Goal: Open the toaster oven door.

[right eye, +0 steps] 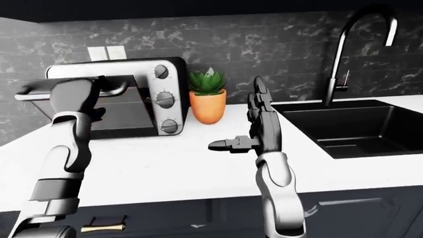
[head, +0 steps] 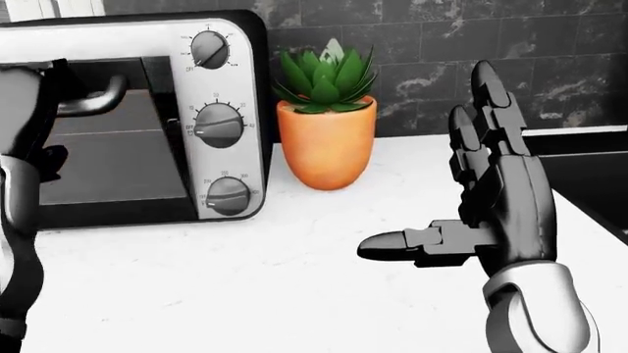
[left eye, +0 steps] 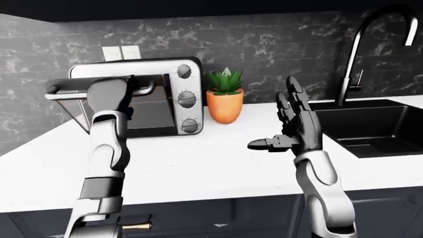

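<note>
Toaster oven point(left eye: 135, 96) at the worktop's point(left eye: 198, 163) left, door point(left eye: 99, 99) part-lowered: my left hand point(left eye: 109, 89) has its fingers wrapped on the handle point(left eye: 66, 89), right hand point(left eye: 297, 134) splayed idle. Pulling outward, not downward, risks dragging the oven or slipping off.

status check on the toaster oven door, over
Left hand gripping door handle; right hand open, idle. Toaster oven door partly open. Potted plant clear of its swing.
</note>
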Tool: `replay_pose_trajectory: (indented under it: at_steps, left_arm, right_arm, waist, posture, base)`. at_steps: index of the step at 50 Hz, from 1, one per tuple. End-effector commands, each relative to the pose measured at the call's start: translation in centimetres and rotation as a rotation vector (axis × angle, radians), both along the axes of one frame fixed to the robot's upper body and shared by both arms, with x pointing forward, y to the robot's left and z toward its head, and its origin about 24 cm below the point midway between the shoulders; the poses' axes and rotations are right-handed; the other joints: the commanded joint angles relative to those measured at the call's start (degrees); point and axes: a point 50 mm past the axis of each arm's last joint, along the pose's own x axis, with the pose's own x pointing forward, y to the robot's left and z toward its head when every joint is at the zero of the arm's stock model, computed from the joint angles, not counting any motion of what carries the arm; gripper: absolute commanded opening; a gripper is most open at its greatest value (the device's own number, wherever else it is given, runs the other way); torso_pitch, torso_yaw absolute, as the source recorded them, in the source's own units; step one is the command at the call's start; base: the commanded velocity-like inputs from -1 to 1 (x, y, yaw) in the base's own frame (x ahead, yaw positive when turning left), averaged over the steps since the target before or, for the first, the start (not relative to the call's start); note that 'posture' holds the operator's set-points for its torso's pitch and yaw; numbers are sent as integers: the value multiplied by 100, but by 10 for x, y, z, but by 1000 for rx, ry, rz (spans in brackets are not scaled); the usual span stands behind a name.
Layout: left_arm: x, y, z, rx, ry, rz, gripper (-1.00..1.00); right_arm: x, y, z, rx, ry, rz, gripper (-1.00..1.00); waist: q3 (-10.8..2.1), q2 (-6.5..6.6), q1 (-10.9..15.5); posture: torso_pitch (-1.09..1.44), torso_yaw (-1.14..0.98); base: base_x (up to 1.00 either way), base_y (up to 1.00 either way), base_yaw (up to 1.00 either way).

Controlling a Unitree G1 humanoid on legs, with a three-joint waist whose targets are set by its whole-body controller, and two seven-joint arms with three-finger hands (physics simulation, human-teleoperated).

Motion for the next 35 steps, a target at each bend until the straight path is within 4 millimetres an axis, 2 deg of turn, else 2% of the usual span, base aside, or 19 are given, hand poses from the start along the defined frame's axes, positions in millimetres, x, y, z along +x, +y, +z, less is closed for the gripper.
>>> replay_pose_trajectory:
  at_steps: [1, 30, 35]
  left_arm:
    - [-3, 7, 0, -26, 45, 35, -1]
    - [-55, -3, -14, -34, 49, -10, 6]
    - [-62, -3, -15, -30, 46, -10, 12]
  right_arm:
    - [-1, 2, 17, -2, -86, 11, 100]
    - [-1, 4, 16, -4, -85, 15, 100]
    - [-1, 4, 15, -4, -84, 15, 100]
  waist:
    - [55, -39, 4]
    - [96, -88, 104]
    - [98, -92, 111]
  posture:
    - [-55, 0]
    - [-55, 0]
    - [-55, 0]
  base:
    - [0, 0, 0]
    - [0, 0, 0]
    - [0, 0, 0]
